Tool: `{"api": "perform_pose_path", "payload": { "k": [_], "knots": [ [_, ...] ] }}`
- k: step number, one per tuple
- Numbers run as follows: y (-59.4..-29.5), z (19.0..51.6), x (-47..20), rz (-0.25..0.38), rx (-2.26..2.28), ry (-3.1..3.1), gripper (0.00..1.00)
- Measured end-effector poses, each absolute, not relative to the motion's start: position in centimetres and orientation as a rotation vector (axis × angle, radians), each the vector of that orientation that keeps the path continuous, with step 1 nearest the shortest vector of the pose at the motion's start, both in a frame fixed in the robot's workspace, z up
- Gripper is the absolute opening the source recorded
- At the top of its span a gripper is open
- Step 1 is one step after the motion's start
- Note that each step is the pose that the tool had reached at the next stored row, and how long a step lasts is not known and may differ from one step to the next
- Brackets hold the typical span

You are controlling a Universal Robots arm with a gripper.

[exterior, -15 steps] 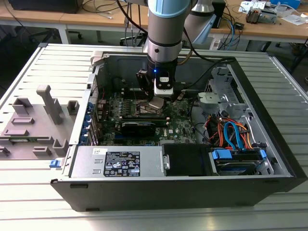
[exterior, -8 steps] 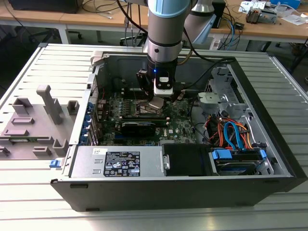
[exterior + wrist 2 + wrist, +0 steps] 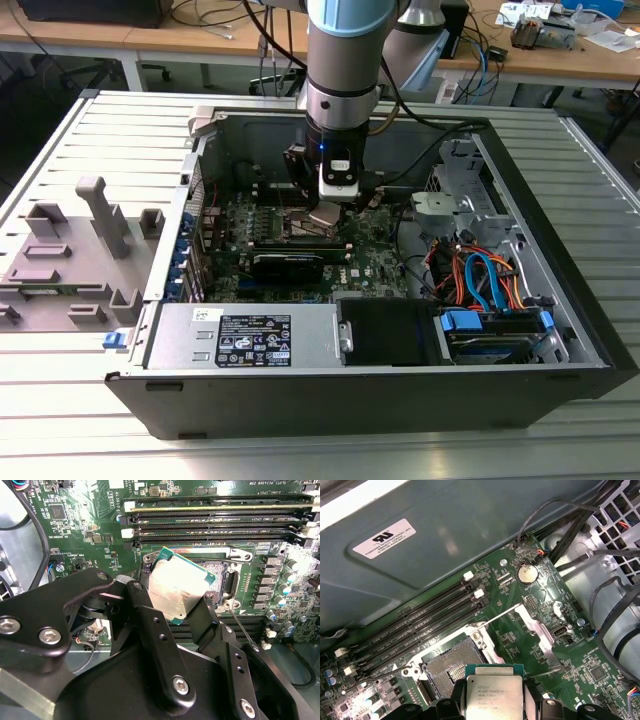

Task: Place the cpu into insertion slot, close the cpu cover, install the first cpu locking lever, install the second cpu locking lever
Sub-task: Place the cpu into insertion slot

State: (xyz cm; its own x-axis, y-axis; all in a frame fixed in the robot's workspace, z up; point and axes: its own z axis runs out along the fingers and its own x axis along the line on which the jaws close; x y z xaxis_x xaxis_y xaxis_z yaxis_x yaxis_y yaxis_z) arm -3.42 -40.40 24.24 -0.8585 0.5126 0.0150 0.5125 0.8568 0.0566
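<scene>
Silvery cpu (image 3: 176, 582) pinched in our hand (image 3: 170, 599), hovering over the open insertion slot (image 3: 448, 667); we'd keep it level, corners squared to the slot

The cpu (image 3: 175, 587) top is dull brushed silver metal (green board edge). The insertion slot (image 3: 451, 669) rim is bright metal. The surface (image 3: 60, 400) is pale ribbed metal.

The arm (image 3: 340, 95) is a silver-grey tube with a pale blue joint cover (image 3: 345, 35). Its gripper (image 3: 172, 597) has matte black, angular fingers (image 3: 155, 645) studded with silver screws (image 3: 181, 684) and small holes.
</scene>
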Motion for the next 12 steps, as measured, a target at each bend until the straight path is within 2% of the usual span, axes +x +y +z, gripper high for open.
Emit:
{"api": "perform_pose_path", "payload": {
  "k": [12],
  "knots": [
    [-40.4,24.24,-3.43,0.092,0.862,3.018,0.55]
  ]
}}
